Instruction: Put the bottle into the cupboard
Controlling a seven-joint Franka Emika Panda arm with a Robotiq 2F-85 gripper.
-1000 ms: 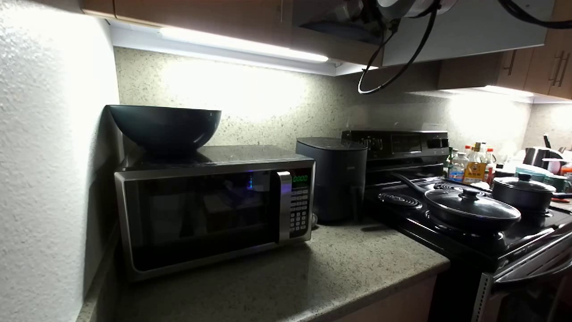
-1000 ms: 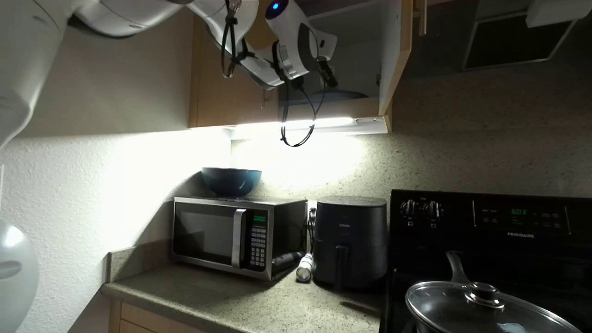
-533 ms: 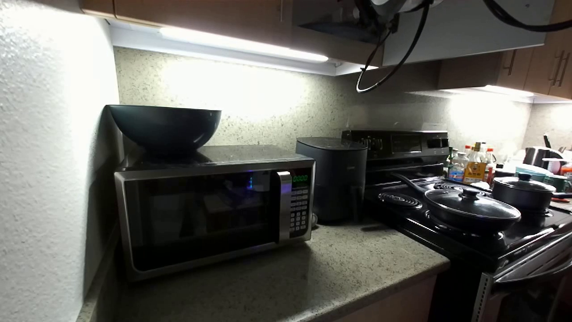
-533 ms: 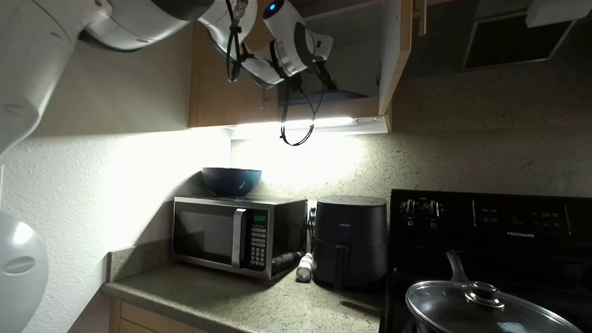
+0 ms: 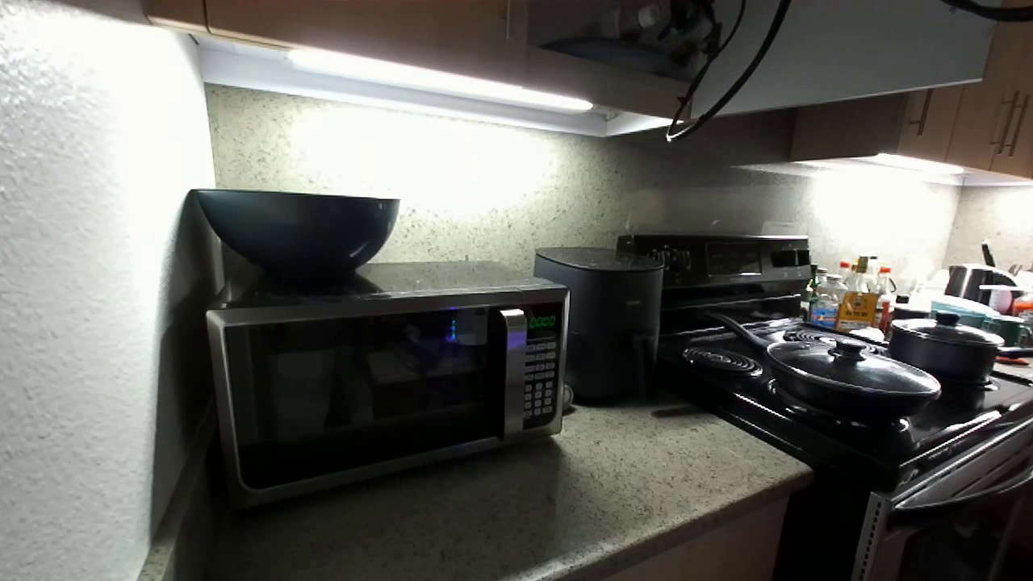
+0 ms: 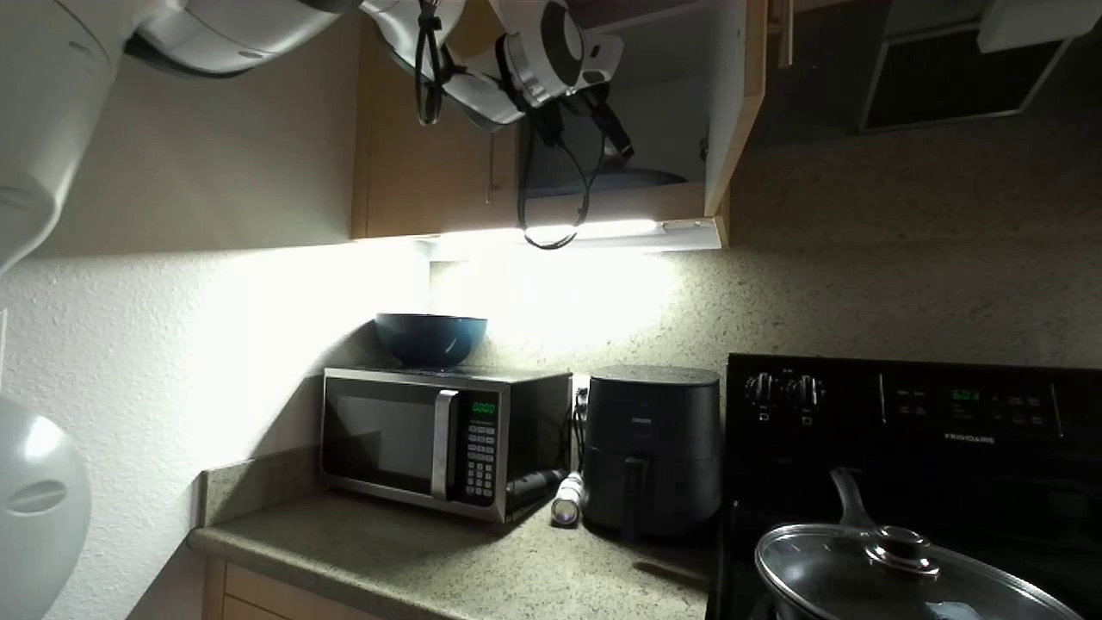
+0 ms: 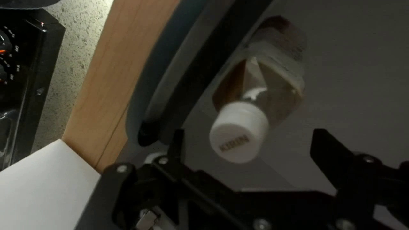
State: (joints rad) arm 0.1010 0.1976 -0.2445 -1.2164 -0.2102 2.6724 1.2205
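At the left of the wrist view, a black range (image 7: 28, 80) shows beyond the wooden front edge of the cupboard (image 7: 118, 64); that side is probably the way out. Lower down, the pale inner face of the open door (image 7: 44, 188) meets this edge, so the hand (image 7: 247, 140) should clear both as it leaves. Next comes a dark blue dish (image 7: 185, 54) of unclear kind, inside the cupboard and, in this view, close to the dish-side finger (image 7: 177, 145); a sideways sweep there could knock it. In the middle is the KIRIN bottle (image 7: 255, 91), inside the cupboard beside the dish, its white cap (image 7: 238, 134) toward the hand. Whether it touches the dish, and whether it stands or leans, I cannot tell. The fingers are spread apart, the cap showing between them with a gap on either side, and nothing appears gripped. So the placing looks done, and the step in hand is likely the withdrawal: back off slowly along the bottle's length, with the fingers wide, no twist until the tips clear the cap. At the right, the far finger (image 7: 330, 153) shows farther from the cap; any centring should be slight, since it brings the other toward the dish.
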